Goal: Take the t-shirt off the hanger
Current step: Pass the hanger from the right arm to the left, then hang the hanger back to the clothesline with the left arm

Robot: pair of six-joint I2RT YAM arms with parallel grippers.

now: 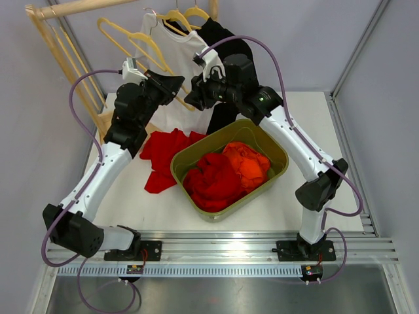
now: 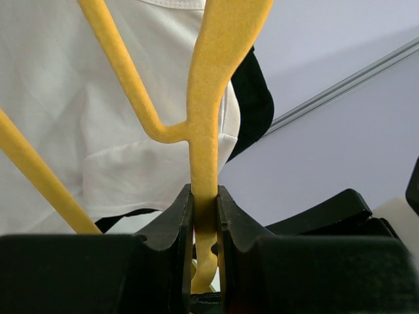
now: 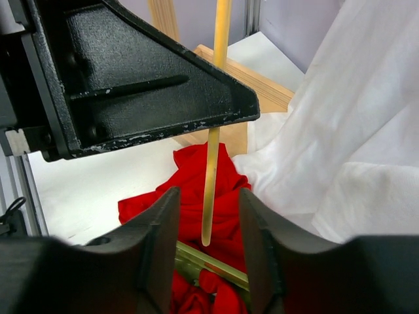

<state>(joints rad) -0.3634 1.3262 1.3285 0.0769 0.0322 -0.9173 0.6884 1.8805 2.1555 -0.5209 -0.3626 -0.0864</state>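
- Left end effector (image 2: 204,196) fills the bottom of its wrist view, its two black fingers clenched on a yellow hanger (image 2: 209,98).
- Just behind that hanger hangs the white t-shirt (image 2: 65,98). Whether the gripped hanger is the one carrying it cannot be told.
- Right end effector (image 3: 208,203) is released, its jaws spread either side of a thin yellow rod without touching it. The t-shirt drapes just to the right of them.
- From above, the t-shirt hangs on the wooden rack (image 1: 59,39) at the far left of the counter (image 1: 314,124), with both end effectors raised close in front of it, the left one on the left.
- Two garments hang: the t-shirt and a black garment (image 1: 226,39) to its right.
- Two more lie in the green bin (image 1: 262,193): a red cloth (image 1: 213,180) and an orange cloth (image 1: 247,163).
- One red garment (image 1: 160,154) lies on the counter, left of the bin.
- Both wrist views show the clamp on the hanger; only the overhead view shows all the bin's contents.
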